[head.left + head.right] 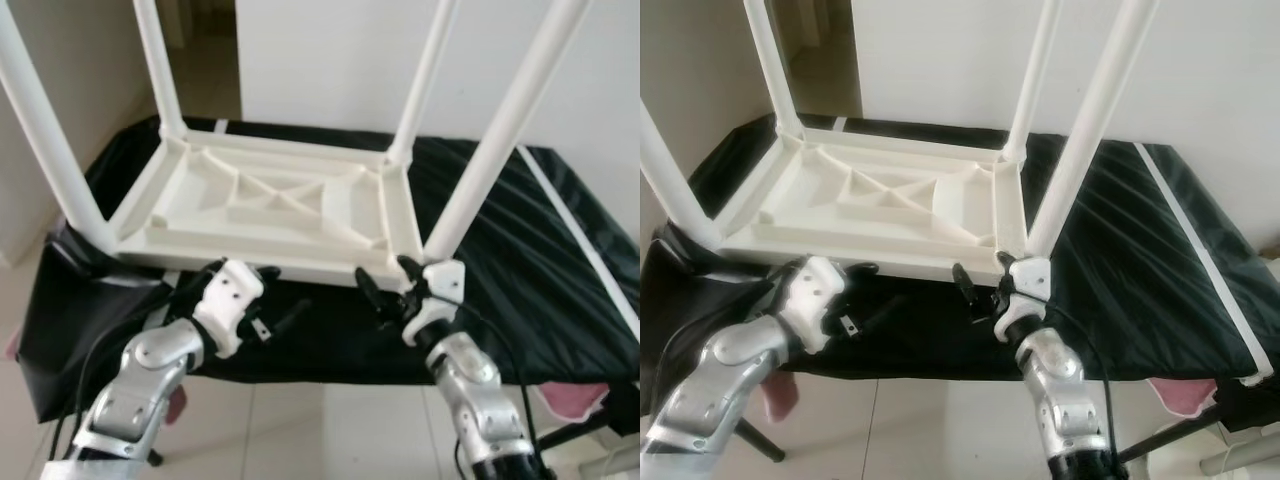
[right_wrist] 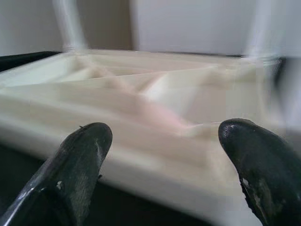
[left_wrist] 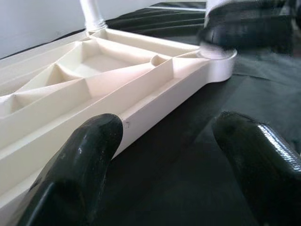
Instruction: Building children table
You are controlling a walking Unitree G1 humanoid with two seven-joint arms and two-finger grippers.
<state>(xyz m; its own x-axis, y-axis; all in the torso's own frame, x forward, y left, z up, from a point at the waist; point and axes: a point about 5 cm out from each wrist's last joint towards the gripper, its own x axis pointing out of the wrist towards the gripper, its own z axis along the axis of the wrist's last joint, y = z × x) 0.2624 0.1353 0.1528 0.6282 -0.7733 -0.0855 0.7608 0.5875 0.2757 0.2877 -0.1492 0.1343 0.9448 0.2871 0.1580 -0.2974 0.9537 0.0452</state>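
1. Table point(image 1: 270, 205) lies upside down in front of you on a black cloth point(image 1: 520, 260); it is smooth cream-white plastic, and its rectangular underside shows a raised rim and a lattice of diagonal ribs.
2. Four round white legs point(image 1: 500, 140) stand up from its corners, plain glossy tubes that run out past the top of the eye views.
3. Your left gripper point(image 1: 268, 300) hangs just beside the near rim toward the left, with its two rounded black fingers point(image 3: 80, 169) spread apart and nothing between them.
4. Your right gripper point(image 1: 385, 285) sits at the near right corner, just below the base of that leg; its fingers point(image 2: 80, 165) are also spread wide and hold nothing.
5. Cloth looks slightly shiny and creased, with a white stripe point(image 1: 570, 225) along its right side.
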